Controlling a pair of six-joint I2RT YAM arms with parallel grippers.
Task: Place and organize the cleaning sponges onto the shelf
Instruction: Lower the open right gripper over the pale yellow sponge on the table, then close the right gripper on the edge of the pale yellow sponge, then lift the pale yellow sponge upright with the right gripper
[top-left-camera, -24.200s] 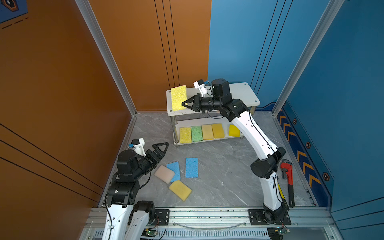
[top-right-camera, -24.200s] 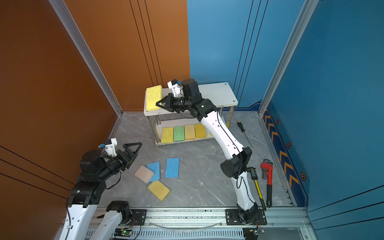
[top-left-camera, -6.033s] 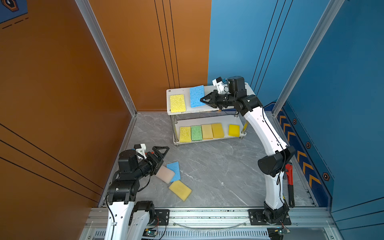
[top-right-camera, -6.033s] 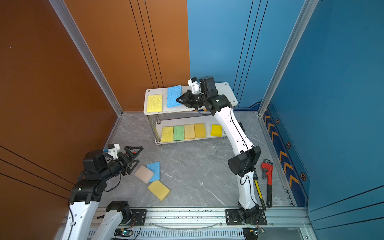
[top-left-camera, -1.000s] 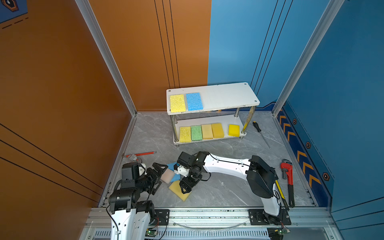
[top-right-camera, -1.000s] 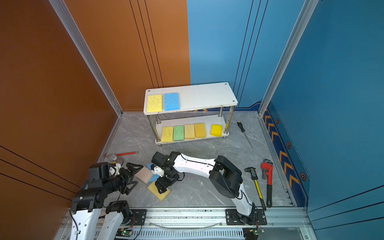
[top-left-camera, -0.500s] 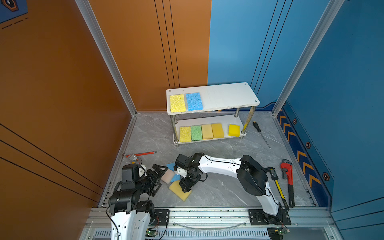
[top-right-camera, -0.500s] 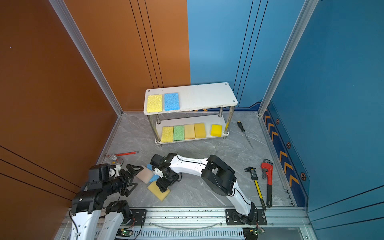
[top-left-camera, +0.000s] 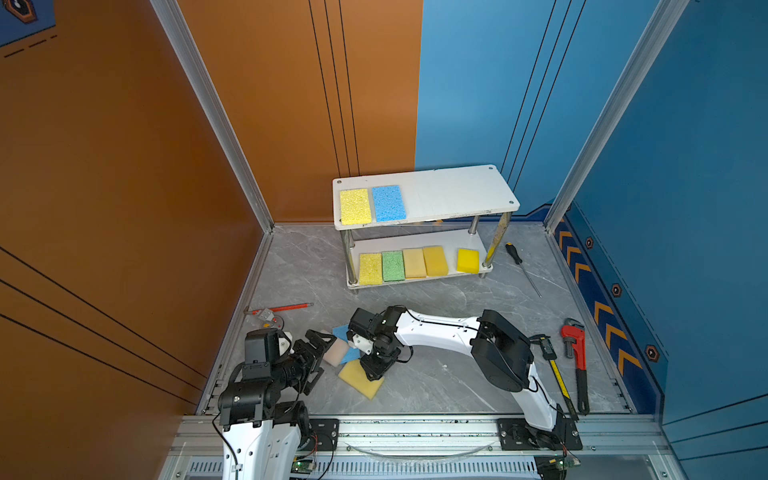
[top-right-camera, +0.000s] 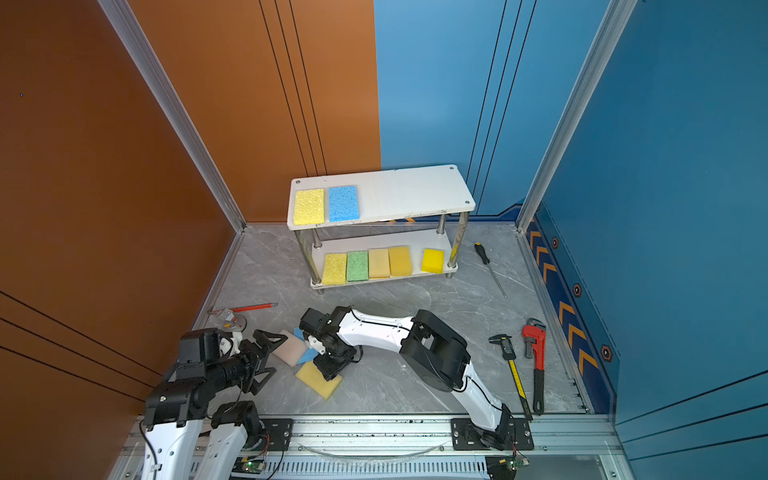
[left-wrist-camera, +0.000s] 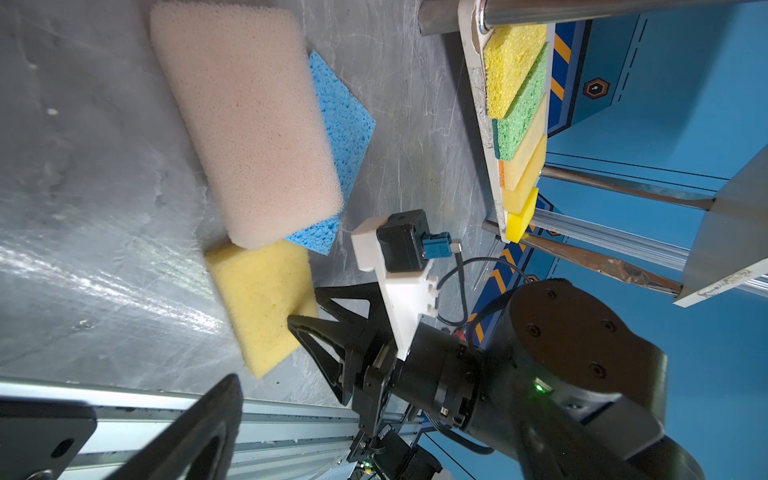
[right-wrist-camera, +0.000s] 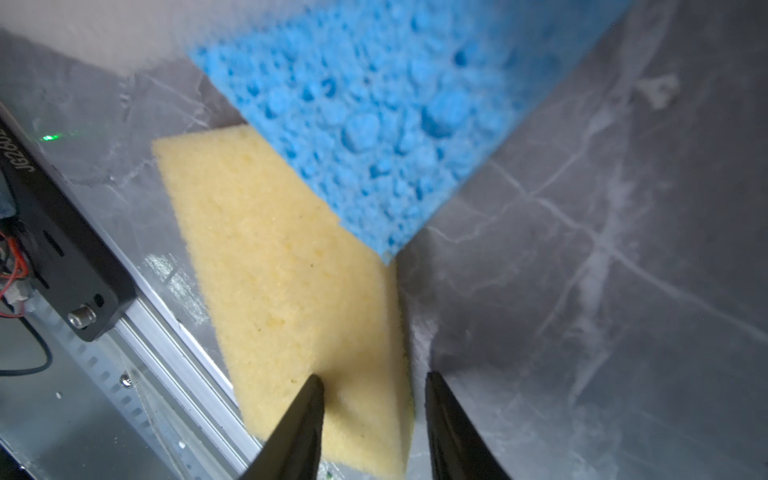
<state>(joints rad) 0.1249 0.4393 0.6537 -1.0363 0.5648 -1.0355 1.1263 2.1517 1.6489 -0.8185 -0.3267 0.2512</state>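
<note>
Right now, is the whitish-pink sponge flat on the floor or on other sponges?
On another: the whitish-pink sponge lies over part of the blue sponge on the floor, hiding that part.

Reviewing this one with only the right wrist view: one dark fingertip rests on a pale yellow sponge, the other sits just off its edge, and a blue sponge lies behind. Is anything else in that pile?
Observer: Yes, a whitish-pink sponge lies on top of the blue sponge, next to the yellow sponge.
Operator: How full is the shelf?
Observer: Seven sponges are on the shelf: two on its top board, five on the lower one.
Operator: And the other arm?
Observer: The left gripper is wide open at the whitish-pink sponge's end; whether it touches I cannot tell.
</note>
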